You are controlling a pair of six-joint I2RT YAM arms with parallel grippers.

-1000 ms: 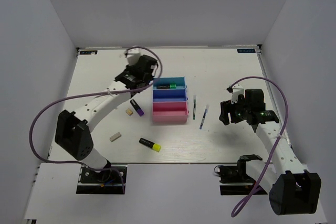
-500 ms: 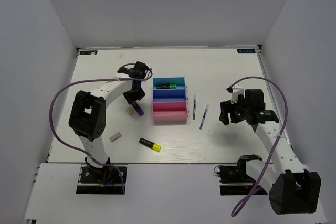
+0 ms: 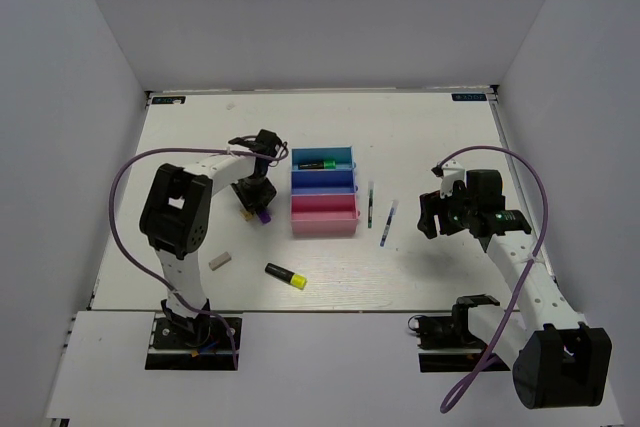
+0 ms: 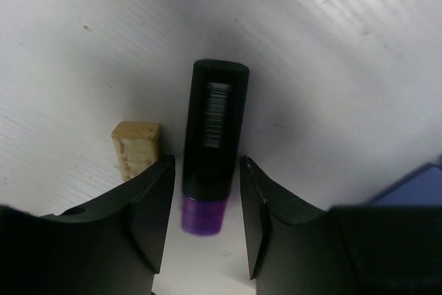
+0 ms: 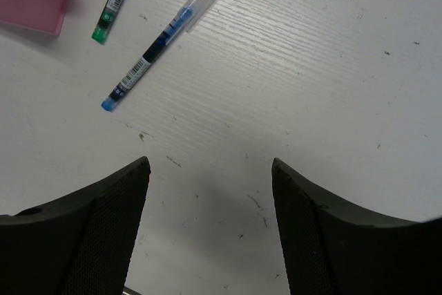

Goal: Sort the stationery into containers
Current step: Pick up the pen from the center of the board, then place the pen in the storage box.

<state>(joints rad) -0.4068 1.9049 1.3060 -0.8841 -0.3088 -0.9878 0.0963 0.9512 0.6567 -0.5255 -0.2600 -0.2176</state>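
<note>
Table (image 3: 430, 127): white, slatted surface

Left gripper (image 4: 206, 170): down at the table left of the bins, jaws narrowed and straddling the purple highlighter (image 4: 214, 129). A strip of table shows between the left-hand finger and the marker; contact on the other side cannot be told. The marker lies flat, not lifted.

Right gripper (image 5: 208, 170): jaws spread wide, nothing between them, over bare table right of the pens.

Bins, joined in a row mid-table: teal bin (image 3: 322, 153) farthest, darker blue bin (image 3: 323, 179) in the middle, pink bin (image 3: 324, 215) nearest.

Green highlighter (image 3: 316, 163): inside the teal bin, lying lengthwise.

Yellow highlighter (image 3: 286, 275): on the table, near-left of the pink bin, apart from it.

Green pen (image 5: 114, 5) and blue pen (image 5: 159, 46): side by side just right of the bins.

Erasers: one eraser (image 4: 136, 148) just beside the purple highlighter; second eraser (image 3: 220, 260) left of the yellow highlighter
</note>
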